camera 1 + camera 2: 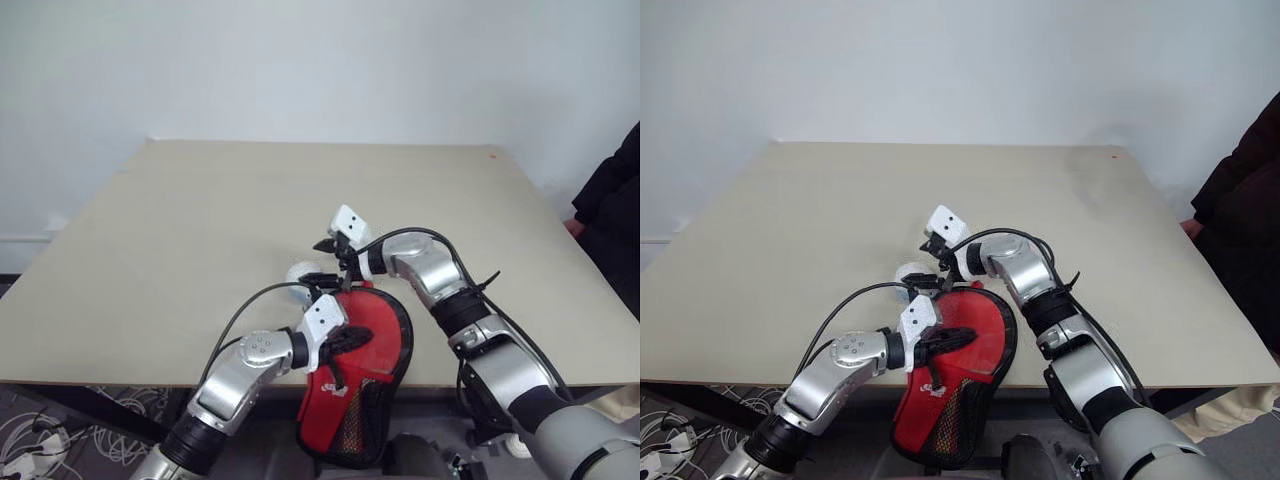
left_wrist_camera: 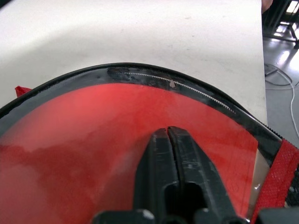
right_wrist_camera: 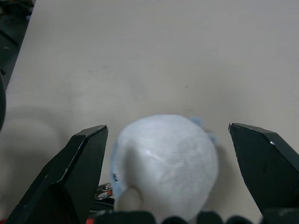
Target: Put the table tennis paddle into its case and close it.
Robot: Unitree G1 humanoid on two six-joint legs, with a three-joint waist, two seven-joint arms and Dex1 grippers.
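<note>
we see a pale beige table (image 1: 180,240) against a plain white wall (image 1: 300,60), a person's dark sleeve (image 1: 612,200) at its right edge. the case (image 1: 372,345), red paddle (image 2: 93,140) inside, overhangs the near edge. our left gripper (image 1: 352,340) is clenched against its clear side. our right gripper (image 3: 168,163) hangs spread around a round white and pale blue plush toy (image 3: 163,163) just behind.

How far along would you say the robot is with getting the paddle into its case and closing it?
Done: the red table tennis paddle already sits behind the clear side of the case. In hand: the left gripper is shut on the case, while the open right gripper flanks a white and pale blue plush toy by its rim. Left: closing the zip.
</note>
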